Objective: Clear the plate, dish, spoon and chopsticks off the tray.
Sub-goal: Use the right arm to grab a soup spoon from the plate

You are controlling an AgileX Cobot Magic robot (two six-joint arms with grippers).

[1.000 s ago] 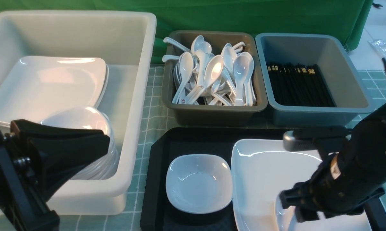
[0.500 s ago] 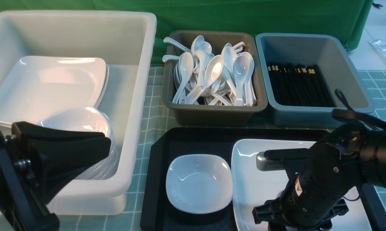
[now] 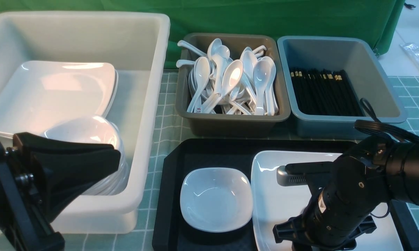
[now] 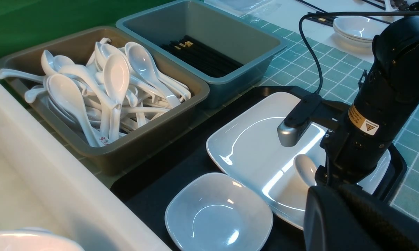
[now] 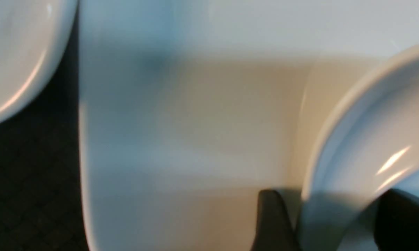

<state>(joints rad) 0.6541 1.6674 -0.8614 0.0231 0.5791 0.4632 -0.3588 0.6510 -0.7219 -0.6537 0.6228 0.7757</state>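
The black tray (image 3: 209,153) holds the small deep dish (image 3: 216,198) at its left and the large plate (image 3: 279,188) at its right. The white spoon (image 4: 305,169) lies on the plate, under my right arm (image 3: 338,212). In the right wrist view my right gripper (image 5: 331,216) is open, low over the plate (image 5: 195,122), one finger (image 5: 272,223) on each side of the spoon (image 5: 369,139). My left gripper (image 3: 115,157) hangs in front of the white bin, away from the tray; its jaws do not show clearly. No chopsticks show on the tray.
A big white bin (image 3: 153,104) at the left holds stacked plates and dishes. A brown bin (image 3: 230,122) of white spoons and a grey-blue bin (image 3: 376,80) of black chopsticks stand behind the tray. The table has a green checked cloth.
My right arm swung left and down over the plate during the first half second, then settled almost still. The spoon is now hidden under it in the front view. The left arm has not moved.
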